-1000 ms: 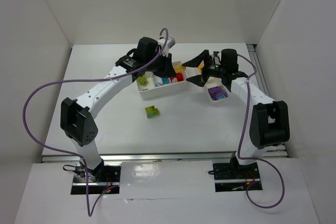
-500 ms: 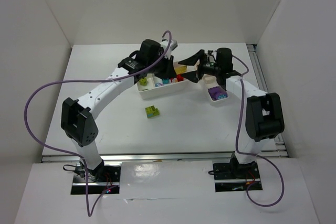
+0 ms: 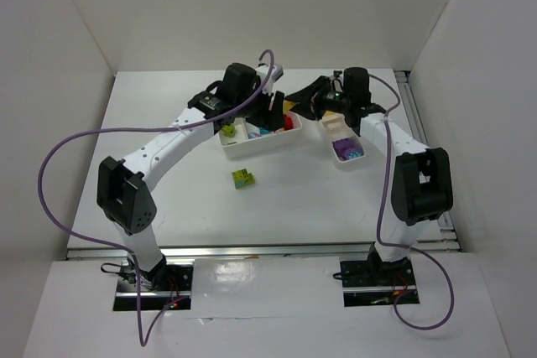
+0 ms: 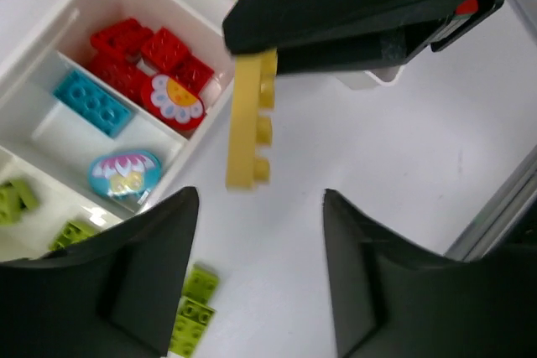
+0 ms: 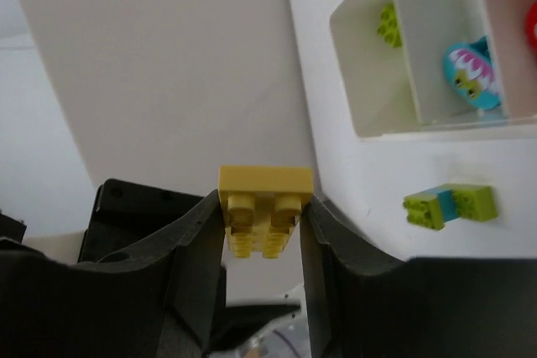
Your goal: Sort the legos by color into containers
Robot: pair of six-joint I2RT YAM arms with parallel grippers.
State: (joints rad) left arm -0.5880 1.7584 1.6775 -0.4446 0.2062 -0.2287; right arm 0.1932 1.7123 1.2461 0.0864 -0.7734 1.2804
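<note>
White tabletop (image 3: pixel 294 199) from above: wider tray (image 3: pixel 258 147) and narrower tray (image 3: pixel 342 162) sit near each other, with a lime-teal brick (image 3: pixel 244 178) loose on the near side. Left wrist view: my left end effector (image 4: pixel 260 278) gapes wide, looking down on red bricks (image 4: pixel 138 52) in their compartment. Right wrist view: my right end effector (image 5: pixel 265 220) clamps a yellow brick (image 5: pixel 265 186), held up beside the wider tray

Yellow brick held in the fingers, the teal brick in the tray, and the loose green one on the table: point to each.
yellow brick (image 5: pixel 265 180): right wrist view, flat face above the studs.
teal brick (image 4: pixel 91 103): left wrist view, its studded top.
loose green brick (image 3: pixel 244 178): top external view, its middle.
</note>
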